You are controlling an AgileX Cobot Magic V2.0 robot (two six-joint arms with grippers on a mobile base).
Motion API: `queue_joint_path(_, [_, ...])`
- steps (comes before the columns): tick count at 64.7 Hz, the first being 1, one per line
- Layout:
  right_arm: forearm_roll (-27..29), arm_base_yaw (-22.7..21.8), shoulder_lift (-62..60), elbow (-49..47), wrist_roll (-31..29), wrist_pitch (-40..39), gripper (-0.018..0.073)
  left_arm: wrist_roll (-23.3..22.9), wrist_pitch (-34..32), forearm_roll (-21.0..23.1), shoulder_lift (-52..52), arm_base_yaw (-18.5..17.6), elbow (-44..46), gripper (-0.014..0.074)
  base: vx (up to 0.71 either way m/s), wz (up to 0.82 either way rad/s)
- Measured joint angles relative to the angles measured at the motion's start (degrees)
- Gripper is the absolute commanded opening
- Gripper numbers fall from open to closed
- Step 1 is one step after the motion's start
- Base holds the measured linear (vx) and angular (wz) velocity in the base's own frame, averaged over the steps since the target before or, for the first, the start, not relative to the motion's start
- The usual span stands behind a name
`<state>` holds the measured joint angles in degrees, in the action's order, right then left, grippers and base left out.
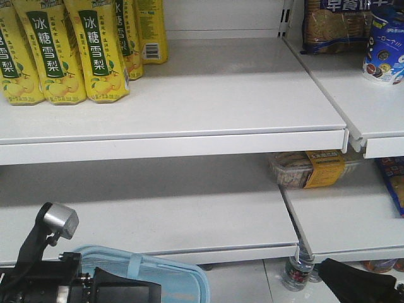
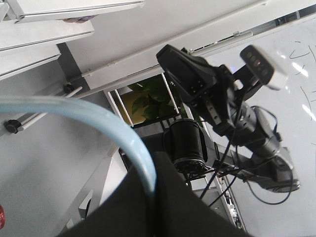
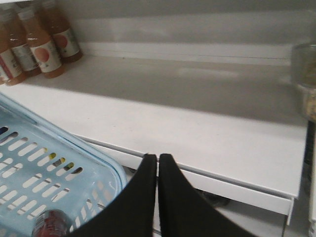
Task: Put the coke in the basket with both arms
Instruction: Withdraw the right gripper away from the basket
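Note:
The pale blue basket hangs at the bottom left of the front view, below the lower shelf. My left gripper is shut on the basket's handle, which curves away to the left between the black fingers. In the right wrist view the basket's slotted wall is at the left. A dark red rounded top, apparently the coke, shows low inside it. My right gripper is shut with nothing in it, just right of the basket's corner and in front of the shelf edge. The right arm sits at the bottom right.
Yellow-labelled bottles crowd the upper shelf's left. Snack packs and a blue cup stand on the upper right shelf. A clear food box lies on the lower right shelf. Orange drink bottles stand at the back left.

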<state>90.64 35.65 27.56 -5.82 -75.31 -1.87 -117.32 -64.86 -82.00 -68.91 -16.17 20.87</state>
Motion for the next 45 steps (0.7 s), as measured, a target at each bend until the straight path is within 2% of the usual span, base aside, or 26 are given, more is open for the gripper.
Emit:
queue_joint_path(11, [0.7, 0.0, -4.3, 3.0, 0.0, -1.2, -0.0004, 0.0, 0.0, 0.0, 0.0, 0.0, 0.0, -0.0007, 0.00, 0.00])
queue_joint_path(45, [0.7, 0.0, -4.4, 3.2, 0.1, -1.2, -0.0004, 0.0, 0.0, 0.0, 0.0, 0.0, 0.0, -0.0007, 0.00, 0.00])
